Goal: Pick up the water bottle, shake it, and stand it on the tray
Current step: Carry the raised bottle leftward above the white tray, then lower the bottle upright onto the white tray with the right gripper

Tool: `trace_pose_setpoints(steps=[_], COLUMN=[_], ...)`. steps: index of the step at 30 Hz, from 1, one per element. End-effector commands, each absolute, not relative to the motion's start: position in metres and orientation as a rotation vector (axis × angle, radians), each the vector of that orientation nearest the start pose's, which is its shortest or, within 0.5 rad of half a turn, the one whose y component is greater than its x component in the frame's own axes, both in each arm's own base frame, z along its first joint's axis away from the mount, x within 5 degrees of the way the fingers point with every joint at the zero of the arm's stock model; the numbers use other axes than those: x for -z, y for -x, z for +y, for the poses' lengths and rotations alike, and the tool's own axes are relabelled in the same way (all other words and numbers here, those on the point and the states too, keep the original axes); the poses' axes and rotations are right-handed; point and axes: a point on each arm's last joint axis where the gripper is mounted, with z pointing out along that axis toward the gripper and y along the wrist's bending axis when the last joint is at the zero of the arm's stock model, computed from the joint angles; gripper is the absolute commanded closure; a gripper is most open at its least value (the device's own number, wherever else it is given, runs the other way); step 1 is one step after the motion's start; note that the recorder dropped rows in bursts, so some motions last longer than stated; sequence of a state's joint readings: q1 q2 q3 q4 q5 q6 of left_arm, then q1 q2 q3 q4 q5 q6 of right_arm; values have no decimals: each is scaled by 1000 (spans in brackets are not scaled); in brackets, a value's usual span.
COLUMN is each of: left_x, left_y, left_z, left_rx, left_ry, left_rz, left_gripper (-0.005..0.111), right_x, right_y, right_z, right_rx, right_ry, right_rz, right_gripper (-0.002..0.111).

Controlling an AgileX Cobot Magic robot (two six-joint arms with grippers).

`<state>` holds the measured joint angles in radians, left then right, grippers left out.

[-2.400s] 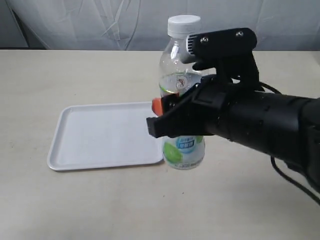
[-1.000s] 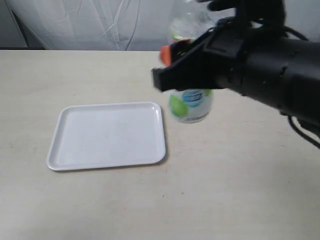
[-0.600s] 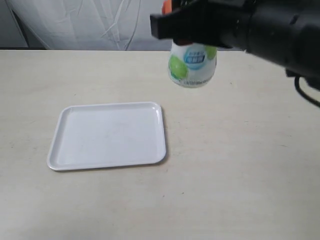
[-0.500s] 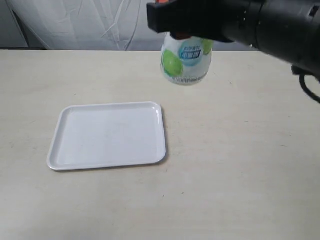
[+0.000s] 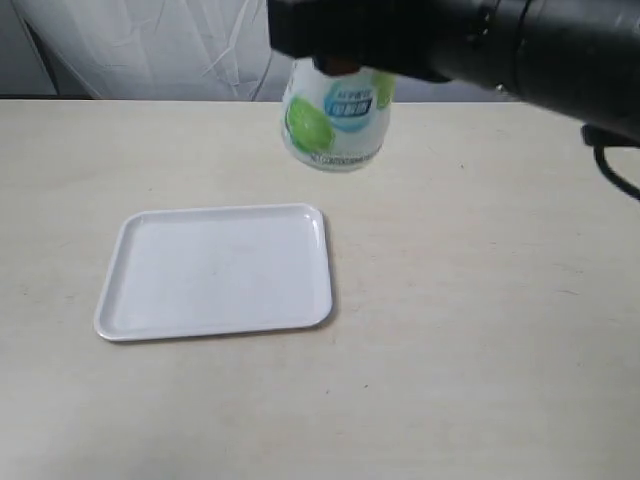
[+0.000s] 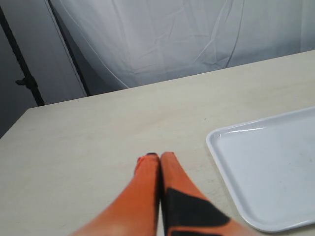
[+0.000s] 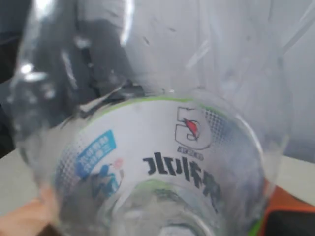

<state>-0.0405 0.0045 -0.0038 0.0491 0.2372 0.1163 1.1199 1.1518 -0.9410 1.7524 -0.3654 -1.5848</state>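
Note:
The water bottle hangs in the air above the table behind the tray, its white-and-green label showing below the black right arm; its cap is hidden. My right gripper is shut on the bottle, which fills the right wrist view with an orange finger at its side. The white tray lies flat on the table at left, bare. My left gripper is shut with nothing in it, well above the table, short of the tray.
A beige table carries the tray. A white curtain hangs behind the table's far edge. The black right arm spans the top right of the exterior view, with a cable trailing at the right edge.
The right gripper has lifted the bottle from beside the tray high into the air and swung it to the left. The tray has not moved.

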Motion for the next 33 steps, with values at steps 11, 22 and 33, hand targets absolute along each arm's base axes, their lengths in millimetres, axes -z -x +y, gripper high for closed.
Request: trace_pose_setpoints(steps=[11,22,33], left_x=[-192,-192,-192], left_y=[-55,-55,-55], left_z=[-1,-1,-1], left_rx=[-97,-97,-97], left_ry=[-164,-164,-164], left_rz=[1715,1715,1715], left_gripper=[106,106,106], right_x=[-286,-230,-195], right_y=[-159,-224,-255], right_z=[259,300,313], right_rx=[-446,-966,-853], right_ry=[810,778,832], right_rz=[1750,1825,1904], right_gripper=[109,109,109])
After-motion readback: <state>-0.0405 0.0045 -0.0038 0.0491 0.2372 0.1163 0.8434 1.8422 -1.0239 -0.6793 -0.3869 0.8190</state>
